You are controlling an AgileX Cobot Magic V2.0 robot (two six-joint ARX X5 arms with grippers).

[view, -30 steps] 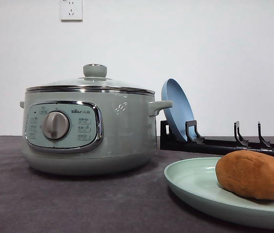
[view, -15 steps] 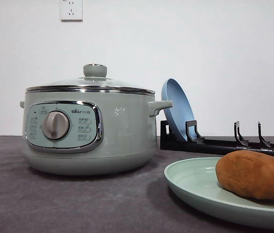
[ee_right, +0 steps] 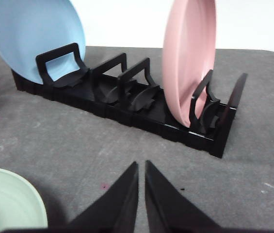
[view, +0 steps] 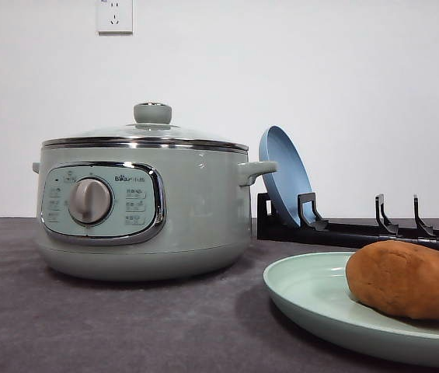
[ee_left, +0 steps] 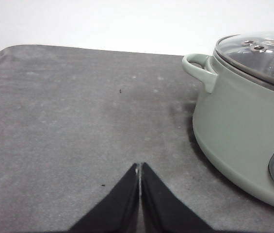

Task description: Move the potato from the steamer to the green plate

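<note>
The left pincer (ee_left: 139,167) hangs over bare grey tabletop (ee_left: 69,116), its two black fingers pressed together with nothing between them. Just beside it stands the steamer (ee_left: 243,131), lid on. The right pincer (ee_right: 141,167) has its fingers all but touching, a thin slit between them, holding nothing. Near it lies the rim of the green plate (ee_right: 8,204), and beyond it the black rack (ee_right: 127,104) on the tabletop.

The potato (view: 407,280) lies on the green plate (view: 312,299), well apart from the steamer (view: 145,206). Against the frames from a second ago nothing has shifted: potato, plate and steamer sit as they did.

Counted: one potato, one steamer with one lid, one rack, three plates. One is green and flat on the tabletop, one blue (ee_right: 32,39) and one pink (ee_right: 190,58) stand upright in the rack.
</note>
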